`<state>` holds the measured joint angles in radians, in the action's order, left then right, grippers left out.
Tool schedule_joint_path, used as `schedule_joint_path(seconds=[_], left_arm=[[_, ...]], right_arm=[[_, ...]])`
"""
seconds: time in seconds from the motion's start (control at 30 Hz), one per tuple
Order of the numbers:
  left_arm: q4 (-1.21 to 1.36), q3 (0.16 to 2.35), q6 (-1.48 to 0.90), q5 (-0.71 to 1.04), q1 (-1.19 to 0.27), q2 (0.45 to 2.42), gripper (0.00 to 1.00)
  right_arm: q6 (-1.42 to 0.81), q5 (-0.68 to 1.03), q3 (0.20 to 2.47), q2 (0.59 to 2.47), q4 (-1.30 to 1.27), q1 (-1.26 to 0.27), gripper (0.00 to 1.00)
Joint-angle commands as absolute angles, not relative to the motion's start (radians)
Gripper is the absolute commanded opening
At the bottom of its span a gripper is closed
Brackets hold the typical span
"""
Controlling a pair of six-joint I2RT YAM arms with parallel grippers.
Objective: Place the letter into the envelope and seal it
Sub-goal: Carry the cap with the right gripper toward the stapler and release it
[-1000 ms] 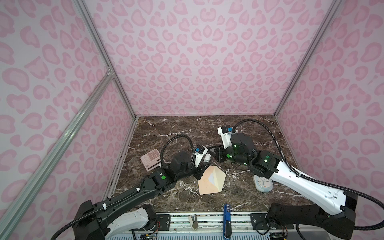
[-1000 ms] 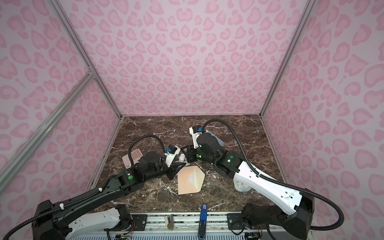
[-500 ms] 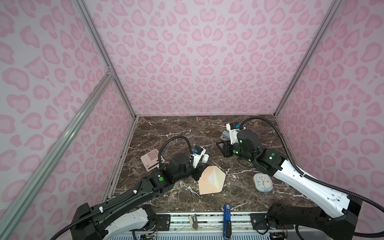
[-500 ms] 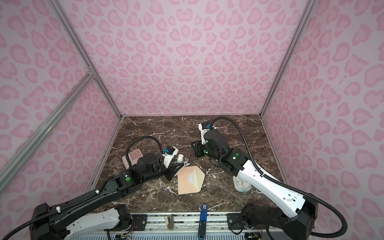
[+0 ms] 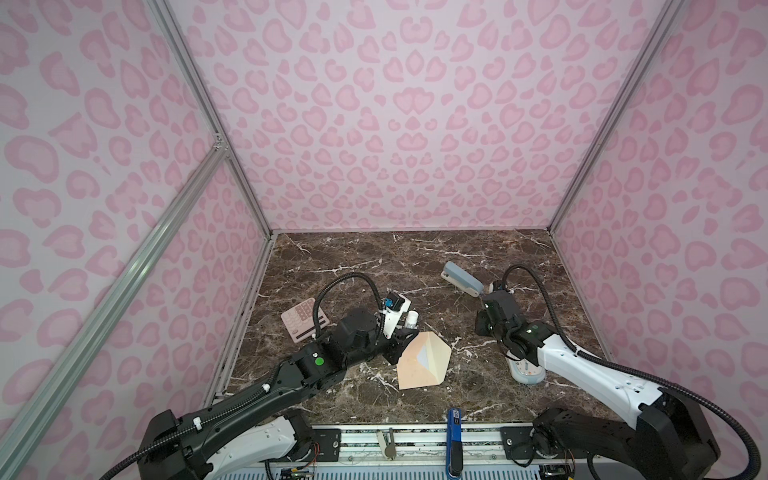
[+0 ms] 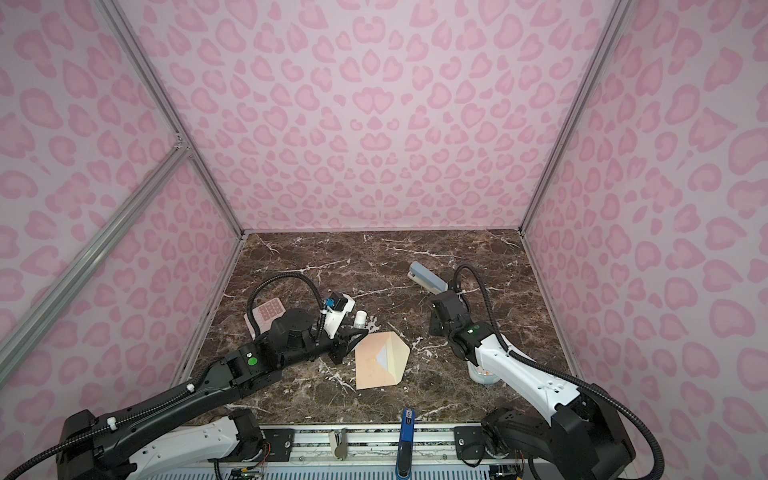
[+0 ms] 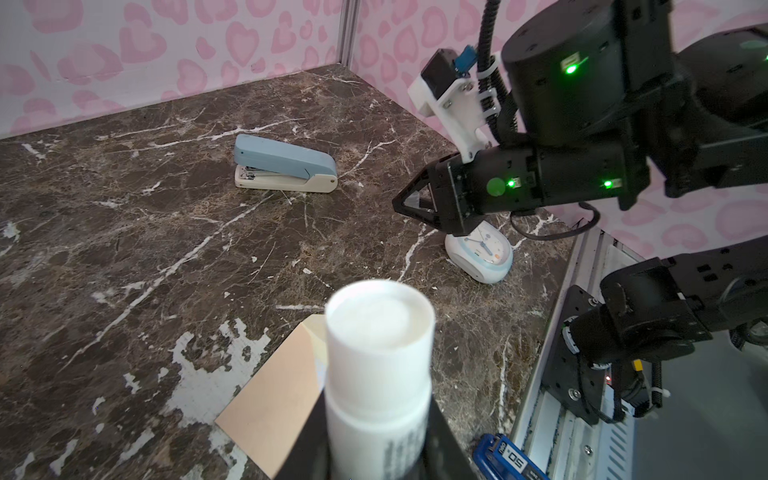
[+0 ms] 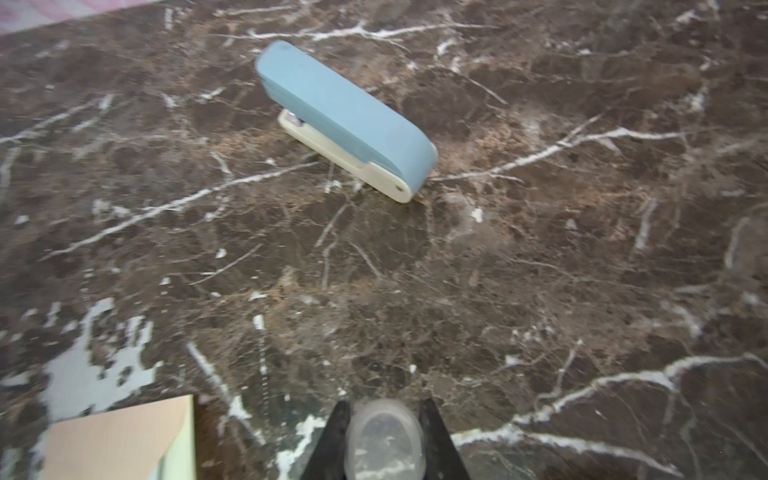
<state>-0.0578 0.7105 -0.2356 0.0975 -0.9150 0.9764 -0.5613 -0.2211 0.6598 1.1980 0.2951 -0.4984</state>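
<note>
The left gripper clamps the glue stick beside the open envelope while the right gripper pinches its likely cap, baring glue for the flap.

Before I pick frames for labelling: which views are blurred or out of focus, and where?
Right wrist view: whole frame soft with motion blur, the stapler smeared, the translucent cap nearest the lens defocused. Left wrist view: the white tube up close is soft, the clock behind crisp. Both top views: sharp, evenly lit, no strong glare.
</note>
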Motion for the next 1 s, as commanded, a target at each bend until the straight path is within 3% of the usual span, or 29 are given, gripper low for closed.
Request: schedule_joint_path(seconds=[0.0, 0.5, 0.97], left_arm=[[0.000, 0.702, -0.257, 0.095, -0.919, 0.962, 0.04], [-0.032, 0.712, -0.262, 0.071, -0.923, 0.936, 0.04], [-0.052, 0.733, -0.242, 0.053, -0.923, 0.933, 0.04]], right_arm=[[-0.608, -0.284, 0.631, 1.244, 0.211, -0.473, 0.24], [-0.643, -0.280, 0.660, 1.515, 0.087, -0.442, 0.24], [-0.637, -0.311, 0.649, 1.565, 0.079, -0.450, 0.26]])
